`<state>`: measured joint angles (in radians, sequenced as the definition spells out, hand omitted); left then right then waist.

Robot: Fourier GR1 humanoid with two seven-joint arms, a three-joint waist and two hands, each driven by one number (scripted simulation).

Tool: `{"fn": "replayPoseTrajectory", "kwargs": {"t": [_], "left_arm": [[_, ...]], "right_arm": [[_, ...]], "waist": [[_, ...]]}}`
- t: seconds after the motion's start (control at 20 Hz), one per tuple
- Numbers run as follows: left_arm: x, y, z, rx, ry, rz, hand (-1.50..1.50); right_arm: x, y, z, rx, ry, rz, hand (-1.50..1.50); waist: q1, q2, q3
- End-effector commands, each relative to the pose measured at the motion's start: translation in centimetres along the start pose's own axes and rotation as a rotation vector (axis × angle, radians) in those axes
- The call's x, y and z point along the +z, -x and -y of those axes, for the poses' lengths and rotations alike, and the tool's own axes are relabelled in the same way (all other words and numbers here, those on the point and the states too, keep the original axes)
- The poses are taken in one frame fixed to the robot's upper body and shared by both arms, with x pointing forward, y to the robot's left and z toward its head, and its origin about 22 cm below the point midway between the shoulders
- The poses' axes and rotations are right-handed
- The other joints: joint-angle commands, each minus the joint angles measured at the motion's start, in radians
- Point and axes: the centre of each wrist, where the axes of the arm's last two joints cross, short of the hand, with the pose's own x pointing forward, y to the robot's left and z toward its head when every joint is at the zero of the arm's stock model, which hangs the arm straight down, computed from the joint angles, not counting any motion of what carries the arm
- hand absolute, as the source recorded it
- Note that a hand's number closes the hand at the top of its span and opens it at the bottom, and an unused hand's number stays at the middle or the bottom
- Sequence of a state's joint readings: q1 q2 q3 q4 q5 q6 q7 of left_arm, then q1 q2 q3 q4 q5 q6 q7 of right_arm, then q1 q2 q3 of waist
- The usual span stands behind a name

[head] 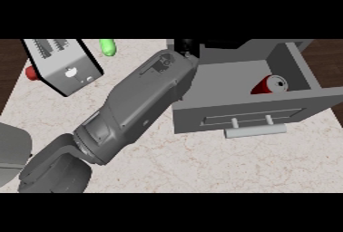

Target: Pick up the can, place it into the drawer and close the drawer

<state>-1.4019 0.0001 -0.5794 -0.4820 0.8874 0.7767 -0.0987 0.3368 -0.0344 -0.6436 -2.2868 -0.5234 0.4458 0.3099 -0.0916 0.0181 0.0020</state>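
A red can (pixel 270 85) with a pale top lies tilted inside the open grey drawer (pixel 221 81), against its right wall. The drawer's front panel faces me and carries a pale bar handle (pixel 254 131). My left forearm crosses the counter from the lower left up to the drawer's back left corner. Only a small black part of the left hand (pixel 186 46) shows there, past the wrist, apart from the can. The right hand is out of view.
A grey box-shaped appliance (pixel 64 63) with a black edge stands at the back left. A red object (pixel 31 72) peeks out beside it and a green object (pixel 107 46) lies to the right of it. The marble counter (pixel 221 163) spreads in front of the drawer.
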Motion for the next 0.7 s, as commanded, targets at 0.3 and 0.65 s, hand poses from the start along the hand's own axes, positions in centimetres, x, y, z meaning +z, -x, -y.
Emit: {"fn": "replayPoseTrajectory", "kwargs": {"t": [0.3, 0.65], "left_arm": [[0.4, 2.5, -0.6, -0.007, -0.043, 0.014, -1.5], [0.0, 0.3, -0.1, 0.071, -0.018, 0.04, -1.5]], "right_arm": [[0.1, 0.3, 0.6, -0.004, -0.02, 0.009, -1.5], [-1.0, -4.5, -0.8, 0.315, -0.068, 0.182, -1.5]], "waist": [[-0.01, 0.002, 0.0], [0.002, 0.004, -0.001]]}}
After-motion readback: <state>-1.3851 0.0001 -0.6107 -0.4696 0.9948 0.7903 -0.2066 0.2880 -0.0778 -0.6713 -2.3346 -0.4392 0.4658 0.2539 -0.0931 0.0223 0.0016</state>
